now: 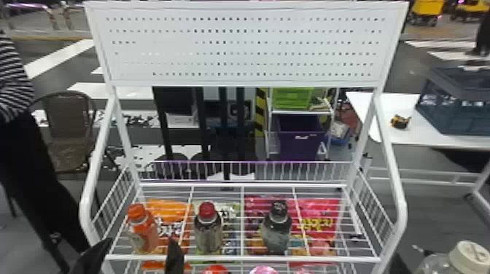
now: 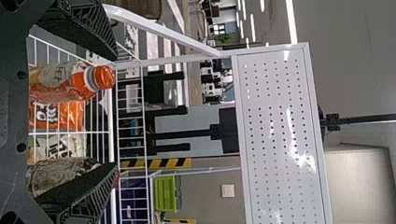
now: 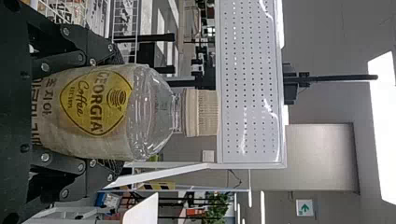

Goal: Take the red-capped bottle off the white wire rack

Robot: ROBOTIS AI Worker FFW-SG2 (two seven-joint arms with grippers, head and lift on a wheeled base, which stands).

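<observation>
The red-capped bottle stands upright on the white wire rack, between an orange-capped bottle and a black-capped one. My left gripper is open at the rack's front left, to the left of the red-capped bottle. In the left wrist view, that gripper has the orange-capped bottle in the span between its fingers, untouched; the lower finger partly covers the red-capped bottle. At the head view's right edge is my right gripper; in its wrist view, the gripper is shut on a large cream-capped bottle.
The black-capped bottle stands farther right on the shelf. Snack bags lie beneath the wires, and more caps show below the front rail. A perforated white panel rises above, with slanting side rails at both ends.
</observation>
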